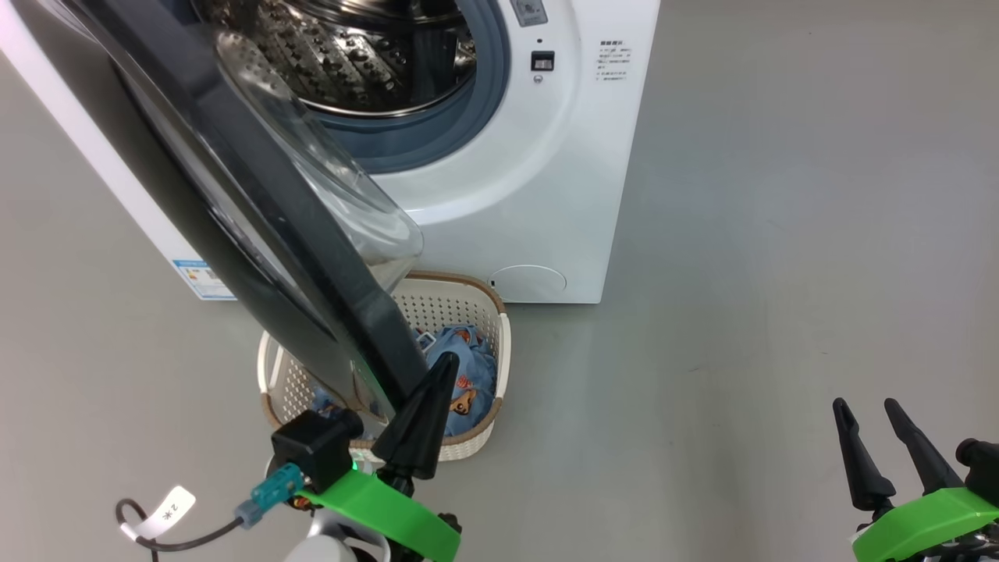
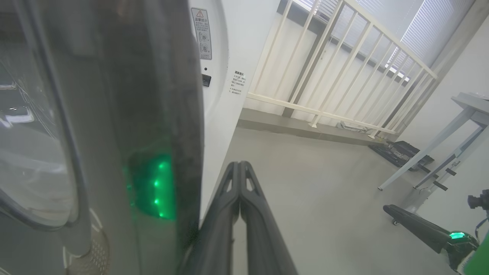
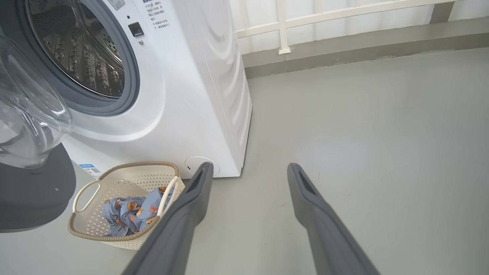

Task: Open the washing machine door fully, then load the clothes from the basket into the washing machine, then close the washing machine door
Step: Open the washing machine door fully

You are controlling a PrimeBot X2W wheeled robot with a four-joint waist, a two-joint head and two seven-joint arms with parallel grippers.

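smooth grey floor [image 3: 363, 114] | white railing [image 3: 282, 26] at far wall | left fingers [image 2: 221, 229] together beside washing machine door [image 1: 257, 203] | right fingers [image 3: 324, 221] apart

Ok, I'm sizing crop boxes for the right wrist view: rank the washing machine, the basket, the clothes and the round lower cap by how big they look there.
Largest to smallest:
1. washing machine
2. basket, nearer the camera
3. clothes
4. round lower cap, partly hidden yet clearly smallest
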